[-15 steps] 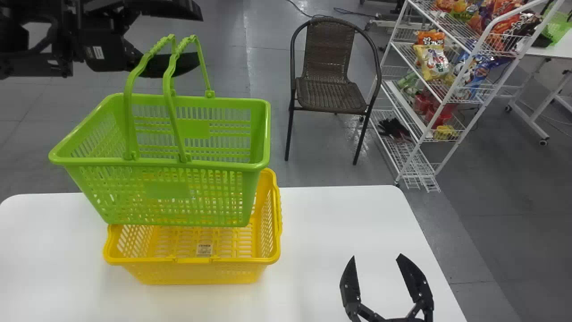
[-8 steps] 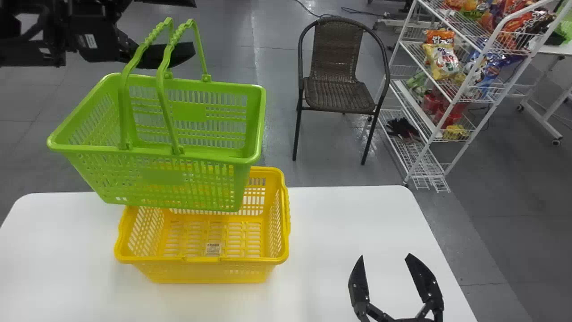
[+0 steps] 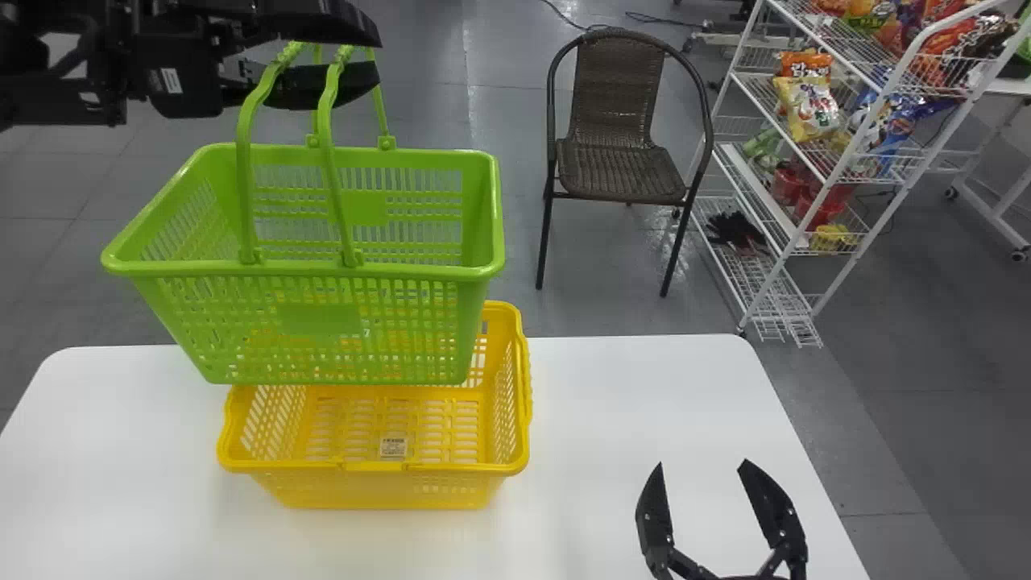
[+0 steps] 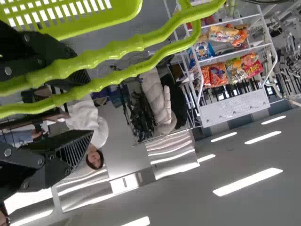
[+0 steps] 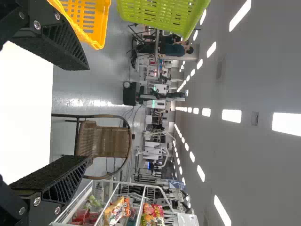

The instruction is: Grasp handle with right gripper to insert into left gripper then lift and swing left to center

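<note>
Near the white table [image 3: 628, 403], the left arm [image 3: 72, 72] extends level, the green basket [image 3: 322, 322] hanging higher than the yellow basket [image 3: 378, 487]. The left gripper [image 3: 378, 58] is closing around its handles [image 3: 330, 153]; the right gripper [image 3: 701, 463], wide, points forward.

Clock laid on head view: lower basket [image 3: 362, 467] on tabletop [image 3: 604, 419], at 8 o'clock. And at 9, upper basket [image 3: 318, 322] overlapping lower one in view, handles [image 3: 245, 161] running up to left gripper [image 3: 377, 58] at 11! Right gripper [image 3: 701, 462] between 4 and 5. Beyond tabletop: chair [image 3: 620, 171] on floor [image 3: 451, 97] at 1, rack [image 3: 757, 187] at 2, bags [image 3: 808, 105] on its shelves.
</note>
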`<state>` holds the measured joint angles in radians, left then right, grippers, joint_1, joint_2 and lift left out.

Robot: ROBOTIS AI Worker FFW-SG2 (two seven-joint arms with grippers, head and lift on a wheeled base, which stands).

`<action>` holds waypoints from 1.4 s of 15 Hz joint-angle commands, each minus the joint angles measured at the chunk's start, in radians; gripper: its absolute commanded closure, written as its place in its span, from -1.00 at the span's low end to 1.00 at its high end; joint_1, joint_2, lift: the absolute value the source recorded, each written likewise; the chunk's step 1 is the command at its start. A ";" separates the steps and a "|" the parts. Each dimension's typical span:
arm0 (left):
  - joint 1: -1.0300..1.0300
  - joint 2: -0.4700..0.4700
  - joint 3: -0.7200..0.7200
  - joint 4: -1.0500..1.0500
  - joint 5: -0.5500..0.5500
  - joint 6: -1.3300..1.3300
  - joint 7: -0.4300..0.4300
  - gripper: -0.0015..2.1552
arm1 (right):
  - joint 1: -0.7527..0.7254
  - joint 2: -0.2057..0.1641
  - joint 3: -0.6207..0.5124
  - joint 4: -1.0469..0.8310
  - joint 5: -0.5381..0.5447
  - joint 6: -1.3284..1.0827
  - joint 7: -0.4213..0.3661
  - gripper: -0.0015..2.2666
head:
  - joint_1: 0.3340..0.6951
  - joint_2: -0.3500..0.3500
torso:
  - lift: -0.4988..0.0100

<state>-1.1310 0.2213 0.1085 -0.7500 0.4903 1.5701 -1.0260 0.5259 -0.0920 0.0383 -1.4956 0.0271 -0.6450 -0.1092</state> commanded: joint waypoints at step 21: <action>0.062 0.586 -0.122 -0.051 0.131 0.001 -0.137 0.75 | -0.010 -0.003 -0.006 0.017 -0.012 0.012 0.009 -0.84 | 1.00 0.44 | 0.96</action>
<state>-1.0999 0.7629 -0.0129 -0.7785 0.6096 1.5701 -1.1591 0.5176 -0.0936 0.0322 -1.4800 0.0153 -0.6349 -0.0996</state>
